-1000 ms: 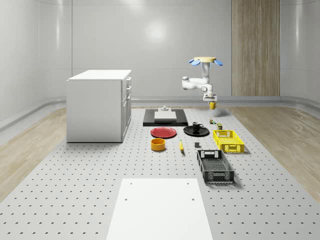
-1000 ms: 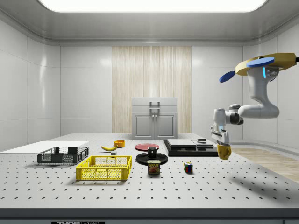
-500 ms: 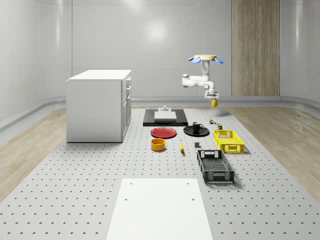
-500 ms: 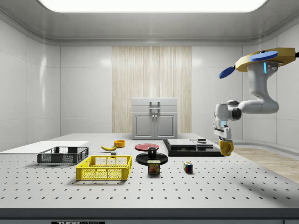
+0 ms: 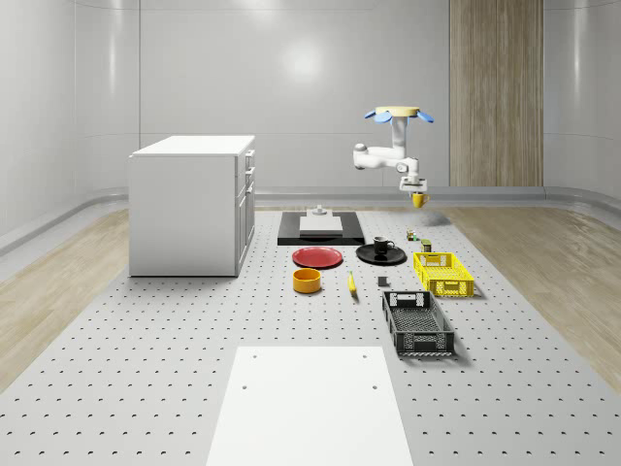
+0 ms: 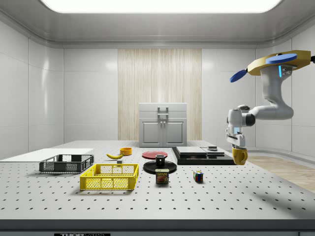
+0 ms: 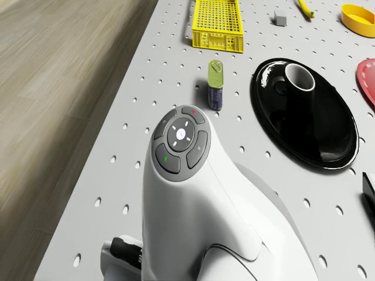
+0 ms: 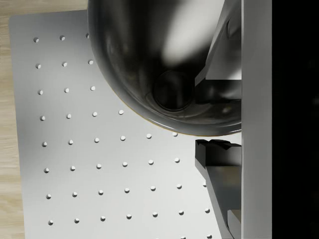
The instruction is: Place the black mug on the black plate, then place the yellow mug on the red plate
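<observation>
the grey perforated metal table (image 5: 146,369) fills the floor of a pale-walled room, with a flat white rectangular board (image 5: 309,403) nearest in the whole-scene view. behind it sit a black mesh plastic crate (image 5: 417,322) and a yellow mesh plastic crate (image 5: 443,273), then a small yellow banana (image 5: 351,282) and a shallow yellow bowl (image 5: 307,281). farther on, the flat red plate (image 5: 317,257) lies bare, just beside the glossy black plate (image 5: 381,254), which carries the small black mug (image 5: 382,246) upright on it. a small tin can (image 6: 162,176) and a multicoloured cube (image 6: 198,176) stand near the black plate. beyond lie a black slab with a grey block (image 5: 320,226) and, toward the whole-scene view's left, a white drawer cabinet (image 5: 192,204). a wood-panelled strip (image 5: 495,92) marks the back wall.

the yellow-topped quadrotor drone (image 5: 394,114) hovers in the air over the table's far corner, to the whole-scene view's right of the slab. its white arm bends down to the two-finger gripper (image 6: 238,150), held clear above the table. the fingers (image 8: 219,149) are clamped on the rim of the round yellow mug (image 6: 239,156), which hangs below the gripper; in the wrist view one finger sits inside the cup's dark hollow and one outside its wall. the yellow mug is well apart from the red plate.
</observation>
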Motion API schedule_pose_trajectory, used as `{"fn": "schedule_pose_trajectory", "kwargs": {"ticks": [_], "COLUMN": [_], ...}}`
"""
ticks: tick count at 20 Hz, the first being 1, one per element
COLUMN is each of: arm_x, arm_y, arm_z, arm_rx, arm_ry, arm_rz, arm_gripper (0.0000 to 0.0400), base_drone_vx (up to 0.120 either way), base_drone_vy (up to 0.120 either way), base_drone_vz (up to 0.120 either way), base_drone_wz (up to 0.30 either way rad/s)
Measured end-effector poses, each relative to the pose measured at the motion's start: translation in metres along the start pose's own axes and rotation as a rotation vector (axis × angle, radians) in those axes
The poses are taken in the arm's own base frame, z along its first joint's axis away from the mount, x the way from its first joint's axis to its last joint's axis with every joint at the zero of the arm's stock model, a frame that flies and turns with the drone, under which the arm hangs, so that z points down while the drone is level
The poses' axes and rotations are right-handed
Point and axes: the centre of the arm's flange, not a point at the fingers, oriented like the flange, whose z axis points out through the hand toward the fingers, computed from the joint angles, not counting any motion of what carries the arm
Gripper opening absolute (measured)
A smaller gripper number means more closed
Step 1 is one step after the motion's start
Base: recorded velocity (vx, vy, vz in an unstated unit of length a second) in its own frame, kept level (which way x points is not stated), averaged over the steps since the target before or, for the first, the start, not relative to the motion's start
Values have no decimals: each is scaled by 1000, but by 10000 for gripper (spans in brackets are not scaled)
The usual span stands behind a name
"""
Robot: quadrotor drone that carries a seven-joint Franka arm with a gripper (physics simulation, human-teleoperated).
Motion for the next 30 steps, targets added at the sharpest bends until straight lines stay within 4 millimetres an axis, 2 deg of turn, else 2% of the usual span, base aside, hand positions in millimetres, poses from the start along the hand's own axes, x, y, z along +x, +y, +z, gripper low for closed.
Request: {"fn": "schedule_pose_trajectory", "kwargs": {"ticks": [6, 30], "arm_x": [1, 1], "arm_y": [0, 0], "arm_z": [0, 0], "arm_rx": [1, 1], "arm_ry": [-1, -3], "arm_rz": [68, 71], "arm_gripper": [101, 99], "base_drone_vx": [7, 120], "base_drone_vy": [-87, -120], "base_drone_vz": [0, 0], "base_drone_wz": [0, 0]}}
